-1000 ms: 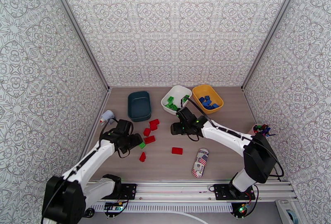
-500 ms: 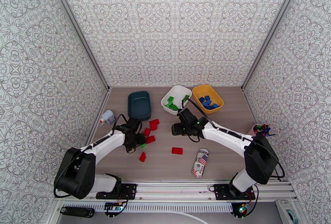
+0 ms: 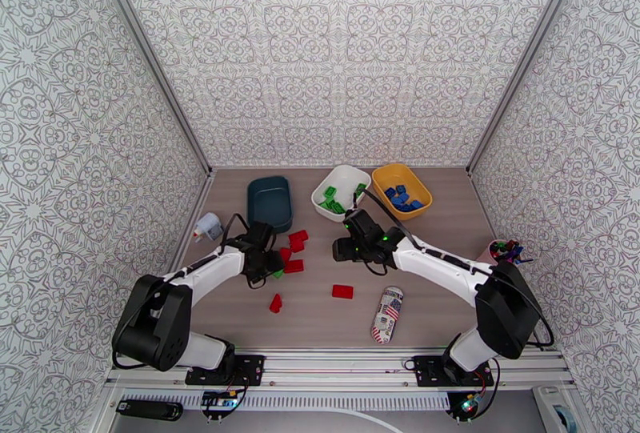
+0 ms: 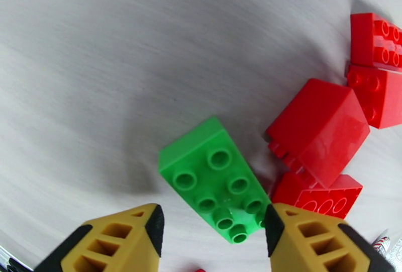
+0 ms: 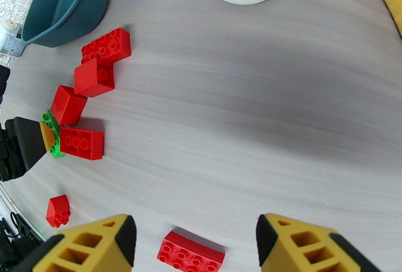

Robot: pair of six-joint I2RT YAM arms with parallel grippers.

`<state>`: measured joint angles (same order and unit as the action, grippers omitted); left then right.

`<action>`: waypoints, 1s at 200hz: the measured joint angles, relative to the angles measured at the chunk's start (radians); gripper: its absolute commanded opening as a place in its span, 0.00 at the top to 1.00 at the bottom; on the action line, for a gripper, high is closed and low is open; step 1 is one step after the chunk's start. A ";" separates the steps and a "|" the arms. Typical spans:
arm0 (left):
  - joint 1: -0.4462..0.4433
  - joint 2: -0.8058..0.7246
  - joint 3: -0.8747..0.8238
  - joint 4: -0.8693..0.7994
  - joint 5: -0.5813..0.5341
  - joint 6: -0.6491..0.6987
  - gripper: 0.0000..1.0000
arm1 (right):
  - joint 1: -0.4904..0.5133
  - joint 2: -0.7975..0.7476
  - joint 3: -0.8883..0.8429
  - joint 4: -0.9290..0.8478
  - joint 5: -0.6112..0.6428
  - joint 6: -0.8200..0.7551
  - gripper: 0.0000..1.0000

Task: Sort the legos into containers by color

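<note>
Left gripper [image 4: 212, 220]: bottom of frame, yellow tips parted, straddling near end of green lego [image 4: 211, 180] lying studs-up at frame centre. Red legos [image 4: 316, 132] clustered just right of it.
Right gripper [image 5: 196, 233]: bottom of frame, spread wide, empty; red brick [image 5: 191, 255] on tabletop between tips.
Overhead, centre: green bricks [image 3: 330, 201] in white bin [image 3: 348, 180], blue bricks [image 3: 402, 198] in yellow bin [image 3: 398, 173], teal bin [image 3: 269, 202] left of both.
</note>
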<state>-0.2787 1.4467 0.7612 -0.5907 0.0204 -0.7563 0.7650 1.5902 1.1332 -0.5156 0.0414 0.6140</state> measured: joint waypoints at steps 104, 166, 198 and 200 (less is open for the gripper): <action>0.156 -0.222 -0.115 -0.124 0.013 0.061 0.28 | 0.000 0.000 0.000 0.004 0.000 0.000 0.34; 0.154 -0.119 -0.072 -0.121 0.011 0.074 0.31 | 0.000 0.000 0.000 0.008 0.000 0.000 0.33; 0.156 -0.057 -0.094 -0.095 0.005 0.080 0.42 | 0.000 0.000 0.000 0.008 0.000 0.000 0.33; 0.156 -0.057 -0.093 -0.095 0.003 0.081 0.44 | 0.000 0.000 0.000 0.008 0.000 0.000 0.33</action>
<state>-0.1230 1.3899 0.6678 -0.6861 0.0238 -0.6750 0.7650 1.5902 1.1332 -0.5079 0.0414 0.6140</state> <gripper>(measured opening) 0.616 0.670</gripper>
